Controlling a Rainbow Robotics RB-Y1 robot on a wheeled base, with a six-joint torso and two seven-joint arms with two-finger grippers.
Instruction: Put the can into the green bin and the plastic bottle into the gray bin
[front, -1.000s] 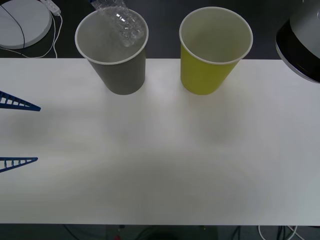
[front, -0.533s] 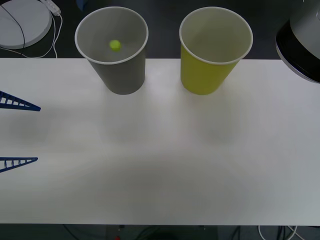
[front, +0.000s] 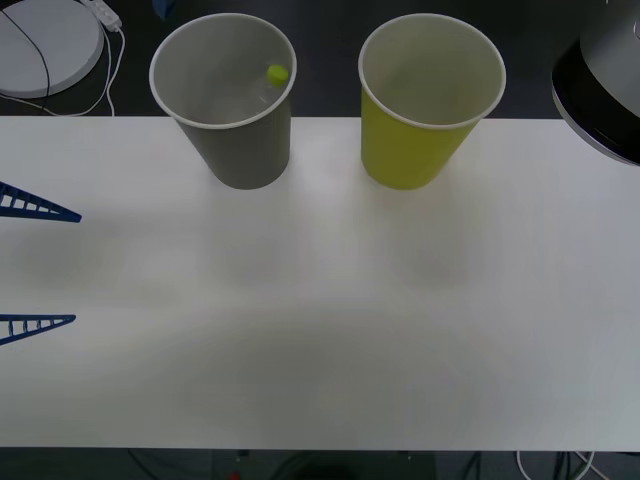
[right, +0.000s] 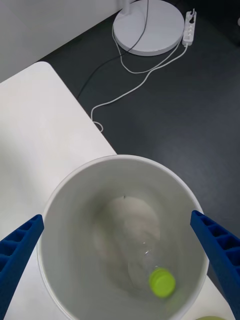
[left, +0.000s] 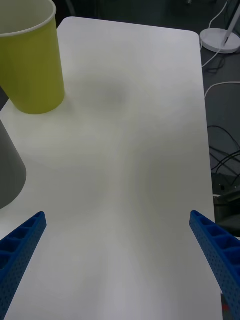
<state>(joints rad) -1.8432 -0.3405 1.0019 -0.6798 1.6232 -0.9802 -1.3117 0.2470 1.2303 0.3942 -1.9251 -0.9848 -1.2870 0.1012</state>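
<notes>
Hovering right gripper (right: 120, 270), fingers spread and empty, straight above the gray tapered bin (front: 235, 150).
Your clear ribbed plastic bottle (right: 150, 272) leans inside, lime cap up; left gripper (left: 120, 265), also spread, idles over the white table (front: 320, 320).

Front camera: high, tilted down over white table (front: 320, 320), both bins at the far edge. Right wrist camera: close, straight down into gray bin (right: 122, 240) (floor beyond). Left wrist camera: low across the table toward green bin (left: 31, 55), shared with front.
</notes>
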